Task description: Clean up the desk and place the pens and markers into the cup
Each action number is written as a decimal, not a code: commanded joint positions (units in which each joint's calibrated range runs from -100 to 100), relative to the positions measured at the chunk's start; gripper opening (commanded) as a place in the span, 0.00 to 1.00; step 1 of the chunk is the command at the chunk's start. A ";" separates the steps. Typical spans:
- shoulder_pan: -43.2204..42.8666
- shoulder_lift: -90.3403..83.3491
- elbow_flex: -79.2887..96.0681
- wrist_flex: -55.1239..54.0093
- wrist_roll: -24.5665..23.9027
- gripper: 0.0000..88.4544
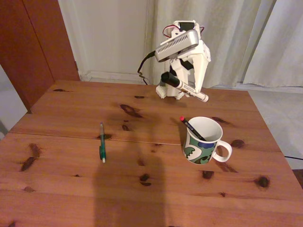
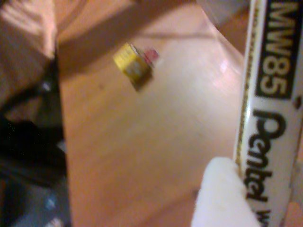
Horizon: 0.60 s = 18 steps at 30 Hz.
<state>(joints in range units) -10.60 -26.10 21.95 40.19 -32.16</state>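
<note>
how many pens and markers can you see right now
3: a black pen standing in the cup, a green pen lying on the desk, and a white marker held in the gripper.

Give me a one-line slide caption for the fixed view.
Gripper holds the white marker above the desk; black pen in the cup, teal pen left.

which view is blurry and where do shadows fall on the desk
Wrist view: soft and smeared, the yellow object out of focus, though the white marker print close to the lens reads clearly. Fixed view: sharp, with a broad dark shadow across the desk near the bottom edge, right of the teal-green pen.
</note>
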 commanded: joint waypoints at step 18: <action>-4.88 3.72 4.29 -4.71 -3.77 0.01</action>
<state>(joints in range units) -14.63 -20.93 25.52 36.37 -35.63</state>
